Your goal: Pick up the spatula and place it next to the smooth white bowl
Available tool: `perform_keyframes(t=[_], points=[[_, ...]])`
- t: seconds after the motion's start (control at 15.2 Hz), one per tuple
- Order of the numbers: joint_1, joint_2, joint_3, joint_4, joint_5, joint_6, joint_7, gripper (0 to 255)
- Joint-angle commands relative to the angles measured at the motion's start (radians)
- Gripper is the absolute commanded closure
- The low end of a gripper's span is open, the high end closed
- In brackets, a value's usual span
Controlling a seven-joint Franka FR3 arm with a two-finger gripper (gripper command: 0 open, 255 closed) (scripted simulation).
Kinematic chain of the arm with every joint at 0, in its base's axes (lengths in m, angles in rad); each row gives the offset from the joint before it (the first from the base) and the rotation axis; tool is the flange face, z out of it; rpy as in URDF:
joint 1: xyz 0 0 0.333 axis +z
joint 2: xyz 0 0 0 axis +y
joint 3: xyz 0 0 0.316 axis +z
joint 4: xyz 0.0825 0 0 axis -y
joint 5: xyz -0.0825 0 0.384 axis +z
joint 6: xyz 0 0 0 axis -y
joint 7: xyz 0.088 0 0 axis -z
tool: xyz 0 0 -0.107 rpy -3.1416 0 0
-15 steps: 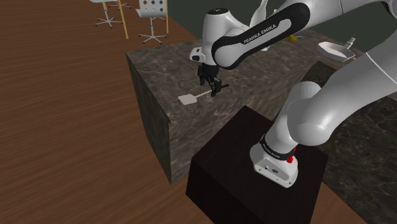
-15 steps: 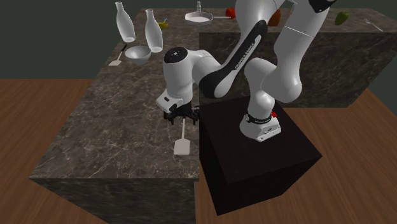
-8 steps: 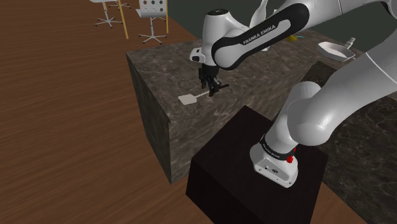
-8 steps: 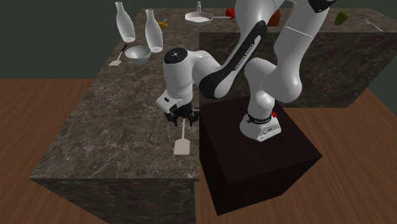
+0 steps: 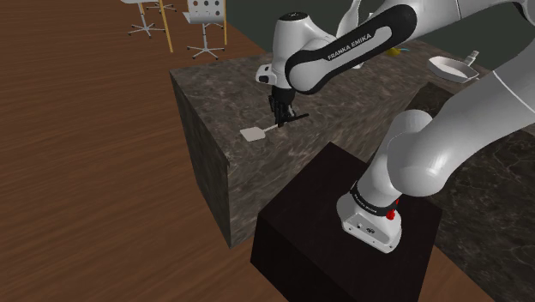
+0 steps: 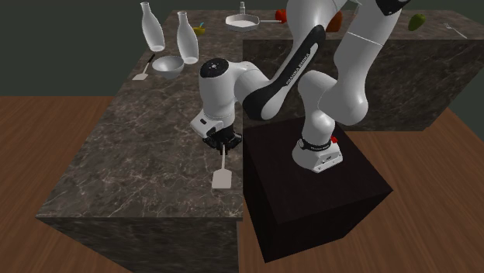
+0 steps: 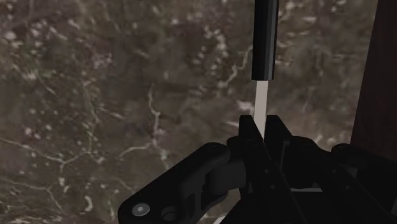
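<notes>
- On the dark marbled bench (image 5: pixel 225 86), near its edge beside the black stand (image 5: pixel 343 227), lies the spatula (image 5: pixel 254 134), its flat white blade pointing away from the arm.
- The end effector (image 5: pixel 280 118) is down over the thin shaft of the spatula, between the blade and the black handle.
- From the wrist view, the end effector (image 7: pixel 262 127) is closed tight on the spatula (image 7: pixel 264 60). The two black fingers (image 7: pixel 250 133) clasp the narrow white shaft between them, with no gap on either side.
- The black handle runs on past the fingertips over the veined bench (image 7: pixel 95 95), and a dark edge of the stand (image 7: pixel 382 63) stands just beside it.
- From the second exterior view, the end effector (image 6: pixel 222 146) points straight down at the bench (image 6: pixel 132 163). The spatula (image 6: pixel 221 179) has its white blade close to the near edge of the bench, just beside the stand (image 6: pixel 310 209).
- Whether the blade rests on the bench or is raised a little off it cannot be told.
- The white bowl (image 6: pixel 167 65) sits at the far end of the same bench, well apart from the spatula.
- Two tall bottles stand just behind the bowl, and a small white utensil (image 6: pixel 141 74) lies just beside it on the second exterior view's left.
- The white arm (image 6: pixel 271 85) bends down from the stand and reaches over the bench to the spatula.
</notes>
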State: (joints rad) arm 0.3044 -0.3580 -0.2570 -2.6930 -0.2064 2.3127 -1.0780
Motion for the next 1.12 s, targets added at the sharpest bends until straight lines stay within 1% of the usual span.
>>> perform_keyframes(t=[0.0, 1.06], points=[[0.000, 0.000, 0.000, 0.000, 0.000, 0.000, 0.000, 255], [0.002, -0.135, 0.027, 0.124, 0.015, -0.259, -0.010, 255]])
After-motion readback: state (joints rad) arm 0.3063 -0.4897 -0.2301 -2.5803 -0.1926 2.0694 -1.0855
